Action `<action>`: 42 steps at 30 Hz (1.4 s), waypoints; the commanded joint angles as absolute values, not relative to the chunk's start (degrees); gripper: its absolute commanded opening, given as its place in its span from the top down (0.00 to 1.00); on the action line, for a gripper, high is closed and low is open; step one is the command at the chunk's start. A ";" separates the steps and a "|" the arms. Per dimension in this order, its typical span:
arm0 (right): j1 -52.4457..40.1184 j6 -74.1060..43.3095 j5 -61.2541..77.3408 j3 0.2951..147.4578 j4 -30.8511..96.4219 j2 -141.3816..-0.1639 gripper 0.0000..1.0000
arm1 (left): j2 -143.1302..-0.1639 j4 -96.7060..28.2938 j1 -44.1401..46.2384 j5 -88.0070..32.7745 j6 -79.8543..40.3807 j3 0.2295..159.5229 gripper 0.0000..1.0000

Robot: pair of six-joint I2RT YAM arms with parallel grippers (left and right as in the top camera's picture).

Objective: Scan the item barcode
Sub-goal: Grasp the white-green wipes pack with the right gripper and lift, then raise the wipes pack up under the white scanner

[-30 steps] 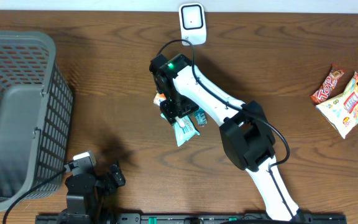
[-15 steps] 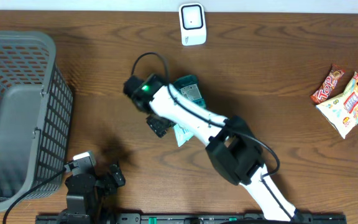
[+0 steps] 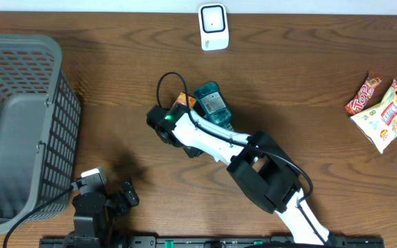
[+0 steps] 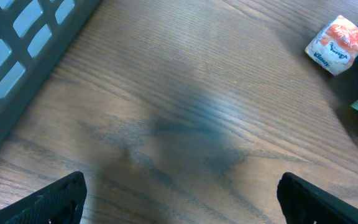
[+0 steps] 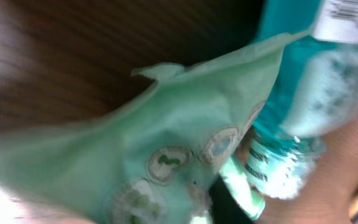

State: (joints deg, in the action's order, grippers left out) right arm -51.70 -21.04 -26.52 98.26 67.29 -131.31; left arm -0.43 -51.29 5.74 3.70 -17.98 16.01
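Two hands: left hand (image 4: pixel 182 208) apart; right hand (image 3: pixel 190 148) swung lower, grip unclear; teal bottle (image 3: pixel 211 103) more exposed.

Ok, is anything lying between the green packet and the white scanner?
Yes. The teal bottle and an orange pack lie next to each other, close by the green packet, on the side toward the white scanner. Past them nothing visible blocks the path.

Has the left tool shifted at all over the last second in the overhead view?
No. The left tool sits in the same spot near the bottom of the view, just right of the grey plastic mesh basket, with its jaws wide open.
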 commanded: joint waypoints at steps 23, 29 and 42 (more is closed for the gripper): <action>-35.24 37.17 68.20 115.57 85.54 -133.93 0.99 | -0.36 -53.12 5.87 3.42 -17.21 15.84 0.02; -34.92 58.83 73.73 111.00 89.80 -133.93 0.99 | -0.36 -53.12 5.87 3.42 -17.21 15.84 0.02; -36.10 79.94 74.04 108.81 97.51 -133.93 0.99 | -0.36 -53.12 5.87 3.42 -17.21 15.84 0.02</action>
